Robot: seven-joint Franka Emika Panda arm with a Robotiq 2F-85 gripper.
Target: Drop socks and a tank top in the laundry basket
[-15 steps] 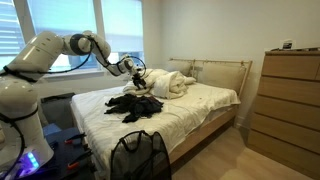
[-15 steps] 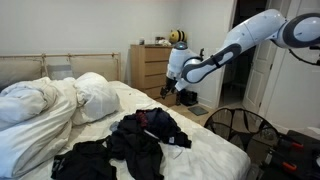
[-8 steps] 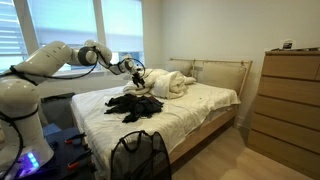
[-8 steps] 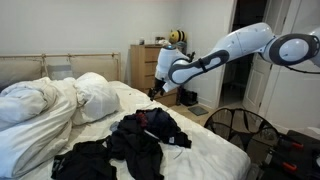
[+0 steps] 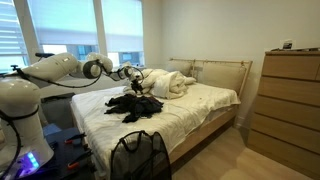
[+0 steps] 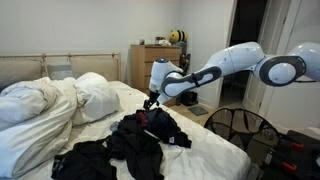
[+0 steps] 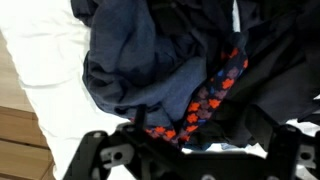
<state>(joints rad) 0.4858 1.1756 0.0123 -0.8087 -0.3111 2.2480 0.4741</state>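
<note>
A heap of dark clothes (image 5: pixel 133 104) (image 6: pixel 140 138) lies on the white bed (image 5: pixel 200 108). In the wrist view I see a navy garment (image 7: pixel 130 60) with a dark sock patterned in orange and red (image 7: pixel 205 95) lying along its edge. Which piece is the tank top I cannot tell. My gripper (image 5: pixel 136 77) (image 6: pixel 150 100) (image 7: pixel 195 160) hangs open just above the far edge of the heap, with nothing between its fingers. The laundry basket (image 5: pixel 138 155) (image 6: pixel 240 125), black mesh with looped handles, stands on the floor at the foot of the bed.
A crumpled white duvet and pillows (image 5: pixel 172 82) (image 6: pixel 60 100) sit at the head of the bed. A wooden dresser (image 5: pixel 290 100) (image 6: pixel 155 62) stands against the wall. Wood floor (image 7: pixel 20 130) shows beside the bed.
The arm has swung lower and in over the bed, bringing the gripper from beside the heap to just above it. The jaws stay open; the clothes have not moved.
</note>
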